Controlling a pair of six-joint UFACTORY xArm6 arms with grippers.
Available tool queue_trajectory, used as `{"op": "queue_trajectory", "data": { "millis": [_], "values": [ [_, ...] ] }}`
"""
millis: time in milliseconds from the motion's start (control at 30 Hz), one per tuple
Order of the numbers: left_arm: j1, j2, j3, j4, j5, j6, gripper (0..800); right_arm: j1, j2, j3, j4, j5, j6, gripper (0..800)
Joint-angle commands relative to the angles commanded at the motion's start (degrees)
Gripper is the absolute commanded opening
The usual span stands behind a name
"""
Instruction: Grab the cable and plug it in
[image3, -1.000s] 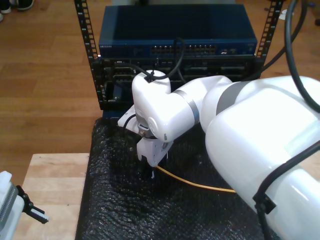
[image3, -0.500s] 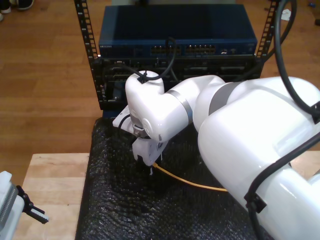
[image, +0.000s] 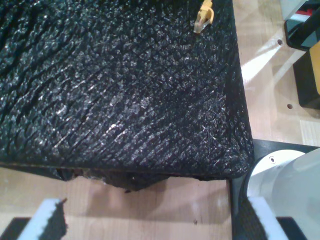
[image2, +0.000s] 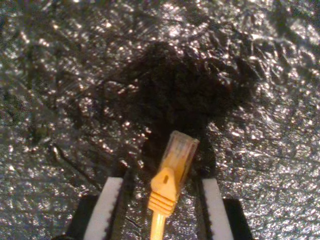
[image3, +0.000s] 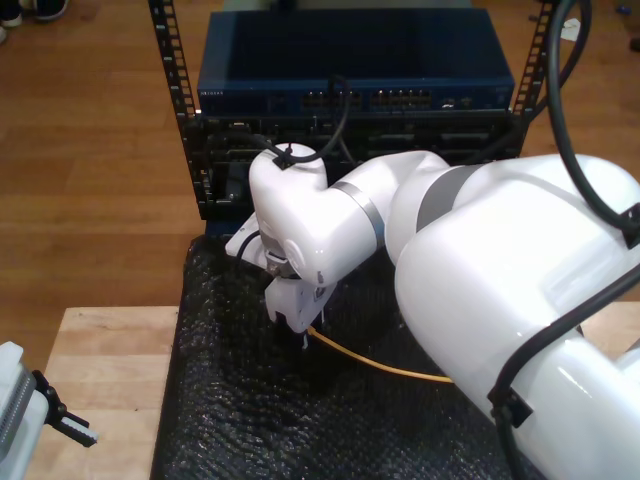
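The yellow-orange cable (image3: 385, 367) lies on the black mat (image3: 240, 420), running toward the exterior view's right. Its clear plug (image2: 179, 152) sits between the fingers of my second gripper (image2: 160, 200), which is open; the white pads (image2: 106, 210) stand apart on either side without touching it. In the exterior view my second gripper (image3: 297, 338) points down at the cable's end in the middle of the mat. My first gripper (image: 155, 217) is open beyond the mat's edge, far from the plug (image: 204, 17). It shows at the exterior view's lower left (image3: 70, 428).
A blue network switch (image3: 355, 95) with rows of ports sits in a black rack (image3: 170, 90) behind the mat, more rack units below it. The mat rests on a light wooden table (image3: 100, 370). The second arm's bulky white body (image3: 520, 300) covers the exterior view's right.
The second arm has shifted a little toward the exterior view's left over the cable's end. The cable has hardly moved. The first gripper stays put.
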Motion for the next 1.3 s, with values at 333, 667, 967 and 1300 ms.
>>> {"op": "queue_trajectory", "data": {
  "millis": [333,667,967,1300],
  "values": [
    [-0.1,0.1,0.0,0.0,0.0,-0.1,800,0.0,0.0,0.0,0.0,0.1,-0.1,190],
    [0.0,0.7,-0.7,0.0,0.2,-0.1,800,0.0,0.0,-0.2,-5.0,0.0,-0.6,9],
    [-0.1,1.6,-0.8,0.0,0.3,-0.1,800,0.0,0.0,-1.0,-6.7,0.4,-14.3,4],
    [-0.3,2.1,-1.8,-0.2,0.6,-2.0,800,-0.6,-3.1,-0.5,-4.4,1.9,-22.1,4]
  ]
}}
